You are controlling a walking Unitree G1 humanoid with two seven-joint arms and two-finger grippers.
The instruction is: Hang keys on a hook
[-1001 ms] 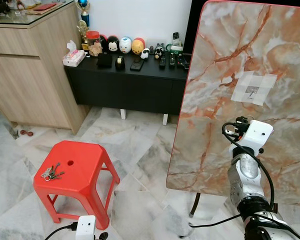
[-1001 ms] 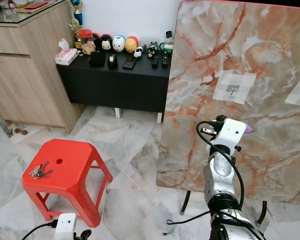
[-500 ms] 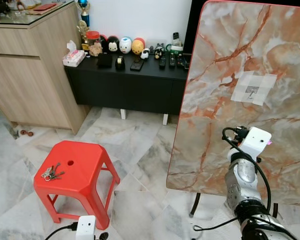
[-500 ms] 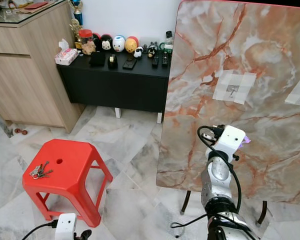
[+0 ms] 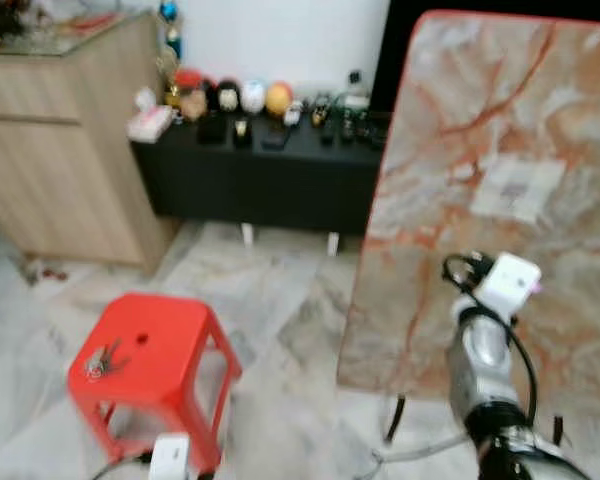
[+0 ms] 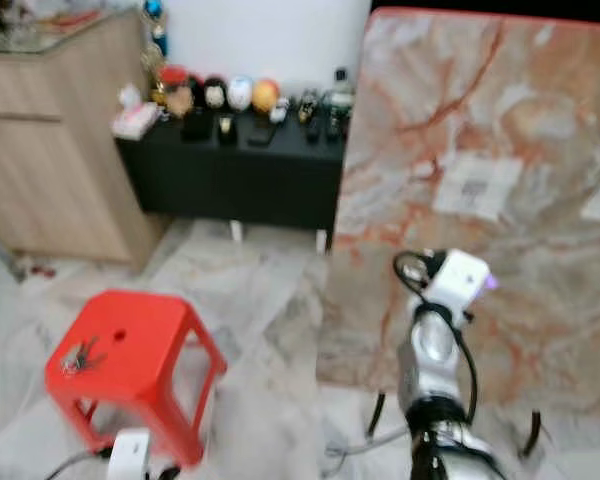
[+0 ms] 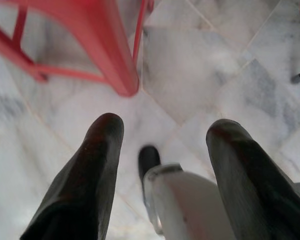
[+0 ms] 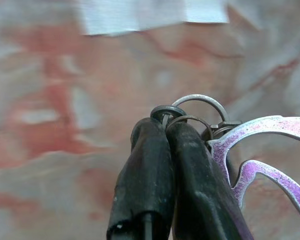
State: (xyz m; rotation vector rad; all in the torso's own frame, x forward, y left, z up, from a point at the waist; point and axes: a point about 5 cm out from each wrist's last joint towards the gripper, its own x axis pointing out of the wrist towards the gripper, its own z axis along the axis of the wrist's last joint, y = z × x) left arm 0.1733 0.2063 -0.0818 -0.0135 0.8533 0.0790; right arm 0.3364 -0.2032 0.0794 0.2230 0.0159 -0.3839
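Your right gripper [image 8: 162,127] has its fingers pressed together on the keys [image 8: 200,117], pinching the rings near the marble board [image 5: 500,120]. They look light, hard and slippery, so hold the ring. The hook [image 5: 520,187] sits at 12 o'clock above. Your left gripper [image 7: 162,132] hangs spread.

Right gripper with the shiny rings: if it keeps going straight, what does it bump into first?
Probably the marble board. The right gripper, pinching a key ring, points at it just below a white tape patch. The gap is hard to judge.
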